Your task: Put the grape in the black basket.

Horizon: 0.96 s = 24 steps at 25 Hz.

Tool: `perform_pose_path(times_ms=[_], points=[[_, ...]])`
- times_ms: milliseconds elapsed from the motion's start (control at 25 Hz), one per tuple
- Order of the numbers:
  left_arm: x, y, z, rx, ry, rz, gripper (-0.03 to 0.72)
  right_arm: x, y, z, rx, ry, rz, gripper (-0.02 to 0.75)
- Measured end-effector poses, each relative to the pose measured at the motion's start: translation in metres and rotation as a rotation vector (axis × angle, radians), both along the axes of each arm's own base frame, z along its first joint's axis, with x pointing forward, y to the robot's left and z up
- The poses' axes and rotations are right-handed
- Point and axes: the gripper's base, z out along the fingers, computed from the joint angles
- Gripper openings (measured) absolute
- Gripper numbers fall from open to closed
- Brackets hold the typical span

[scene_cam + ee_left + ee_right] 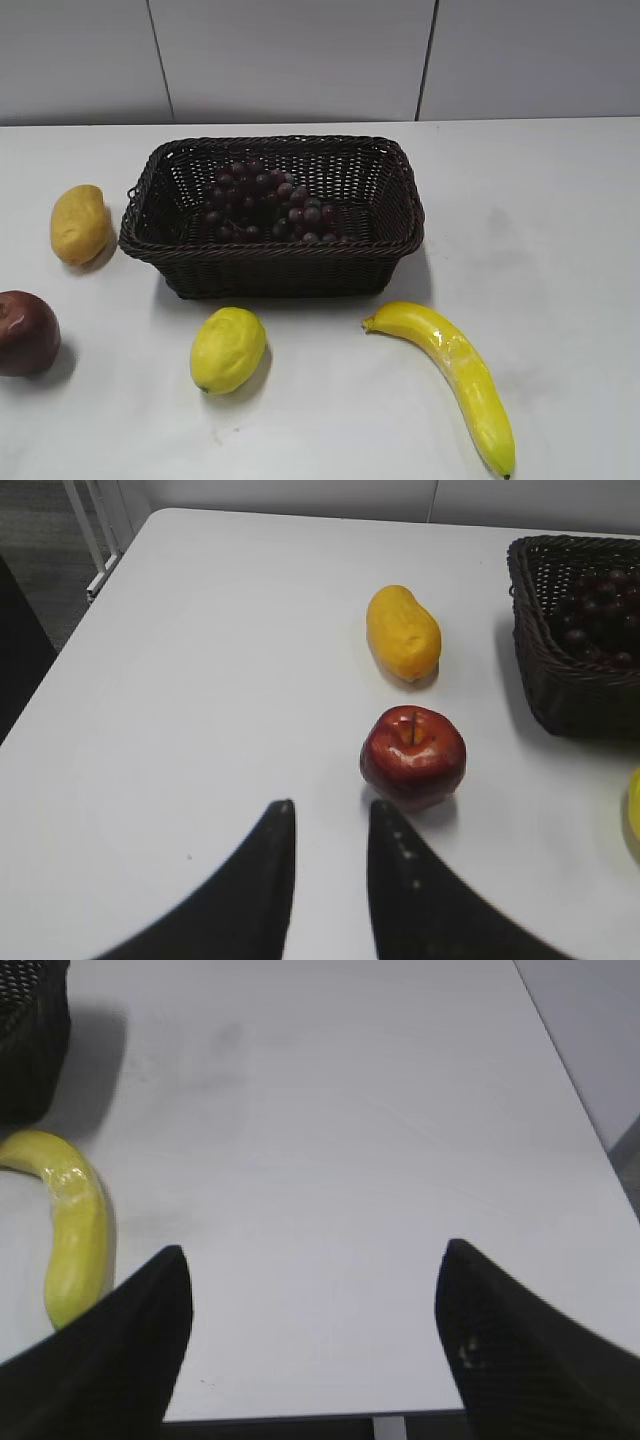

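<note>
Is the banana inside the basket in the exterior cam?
No, the banana lies on the table in front of the black basket; only the grape is inside.

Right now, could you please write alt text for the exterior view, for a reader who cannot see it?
A bunch of dark purple grapes lies inside a black woven basket on a white table. In front of the basket lie a lemon and a banana; to its left lie a yellow mango and a red apple. No claw is visible.
</note>
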Motion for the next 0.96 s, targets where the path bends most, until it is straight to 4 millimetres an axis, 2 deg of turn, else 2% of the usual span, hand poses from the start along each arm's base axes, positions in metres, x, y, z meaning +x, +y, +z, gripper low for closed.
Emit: perform_pose_path(times_ms=[960], points=[[0.0, 0.0, 0.0, 0.0, 0.0, 0.0, 0.228, 0.0015, 0.0021, 0.0001, 0.021, -0.015, 0.015, 0.573]])
